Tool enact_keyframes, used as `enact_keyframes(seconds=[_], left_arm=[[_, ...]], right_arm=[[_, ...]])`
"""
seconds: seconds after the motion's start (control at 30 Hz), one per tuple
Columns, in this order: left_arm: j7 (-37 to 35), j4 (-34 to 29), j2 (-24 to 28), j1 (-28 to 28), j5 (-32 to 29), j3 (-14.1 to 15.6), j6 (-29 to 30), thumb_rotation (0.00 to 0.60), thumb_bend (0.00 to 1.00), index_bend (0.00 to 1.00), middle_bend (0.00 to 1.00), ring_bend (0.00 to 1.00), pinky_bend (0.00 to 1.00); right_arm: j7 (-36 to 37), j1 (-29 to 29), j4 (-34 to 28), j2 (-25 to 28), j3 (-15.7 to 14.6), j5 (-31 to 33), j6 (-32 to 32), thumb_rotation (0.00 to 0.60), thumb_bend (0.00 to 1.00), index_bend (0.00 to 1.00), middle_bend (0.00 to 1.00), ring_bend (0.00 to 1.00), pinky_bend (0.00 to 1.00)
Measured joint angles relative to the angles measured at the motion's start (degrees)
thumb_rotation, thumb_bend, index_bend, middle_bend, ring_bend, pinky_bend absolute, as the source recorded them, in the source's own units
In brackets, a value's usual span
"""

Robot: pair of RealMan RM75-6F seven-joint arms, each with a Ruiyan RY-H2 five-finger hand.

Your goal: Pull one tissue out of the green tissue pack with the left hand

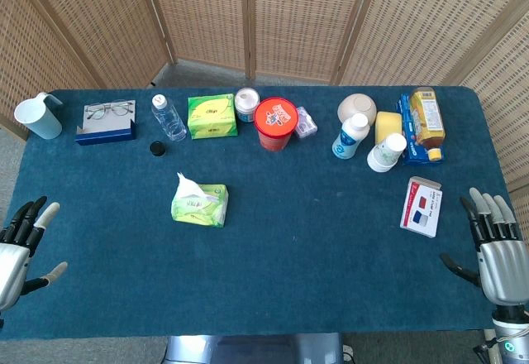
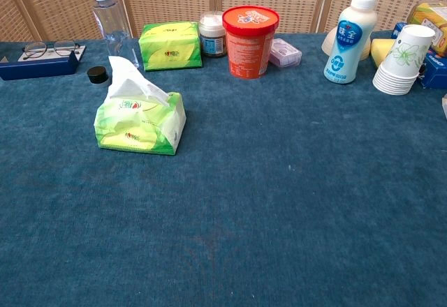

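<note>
The green tissue pack (image 1: 199, 205) lies on the blue table, left of centre, with a white tissue (image 1: 187, 186) sticking up from its top slot. The chest view shows the same green tissue pack (image 2: 140, 123) and its white tissue (image 2: 130, 78) standing upright. My left hand (image 1: 20, 244) hovers at the table's near left edge, fingers spread, holding nothing, well left of the pack. My right hand (image 1: 496, 252) sits at the near right edge, fingers apart and empty. Neither hand shows in the chest view.
Along the back stand a pale cup (image 1: 39, 117), glasses on a blue case (image 1: 106, 121), a water bottle (image 1: 168, 117) with its cap (image 1: 156, 147) on, a green box (image 1: 212, 116), a red tub (image 1: 275, 122), a milk bottle (image 1: 350, 136), paper cups (image 1: 386, 152). A card box (image 1: 421, 207) lies right.
</note>
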Motion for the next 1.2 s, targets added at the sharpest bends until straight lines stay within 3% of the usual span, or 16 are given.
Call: enact_keyframes(seconds=[0.23, 0.43, 0.7, 0.9, 1.0, 1.2], left_arm=[[0.9, 0.2, -0.3, 0.0, -0.7, -0.4, -0.1, 0.600, 0.00, 0.00, 0.00, 0.00, 0.02], [3.5, 0.1, -1.2, -1.3, -2.3, -1.5, -2.3, 0.600, 0.00, 0.00, 0.00, 0.00, 0.00], [8.1, -3.0, -4.3, -14.1, -10.3, -8.2, -19.4, 0.600, 0.00, 0.00, 0.00, 0.00, 0.00], [16.4, -2.4, -12.0, -26.7, -19.2, -13.5, -31.8, 0.600, 0.00, 0.00, 0.00, 0.00, 0.00], [21.7, -1.6, -15.9, -30.7, -24.1, -14.7, -35.1, 0.600, 0.00, 0.00, 0.00, 0.00, 0.03], [34.3, -0.1, -22.7, -35.8, -34.3, -15.2, -35.8, 0.600, 0.00, 0.07, 0.03, 0.06, 0.31]], right_arm=[[-0.2, 0.0, 0.0, 0.0, -0.1, 0.1, -0.3, 0.600, 0.00, 0.00, 0.00, 0.00, 0.00], [0.1, 0.0, -0.1, 0.1, 0.1, 0.7, -0.6, 0.600, 0.00, 0.00, 0.00, 0.00, 0.00], [0.1, 0.4, 0.1, 0.0, 0.4, 1.7, -1.7, 0.600, 0.00, 0.00, 0.00, 0.00, 0.00], [1.8, 0.5, 0.5, 0.5, 0.9, 3.1, -2.3, 0.600, 0.00, 0.00, 0.00, 0.00, 0.00], [2.9, 0.5, 0.7, 0.7, 1.1, 3.5, -2.4, 0.600, 0.00, 0.00, 0.00, 0.00, 0.00], [4.9, 0.3, 0.8, 1.4, 1.4, 4.0, -2.3, 0.600, 0.00, 0.00, 0.00, 0.00, 0.00]])
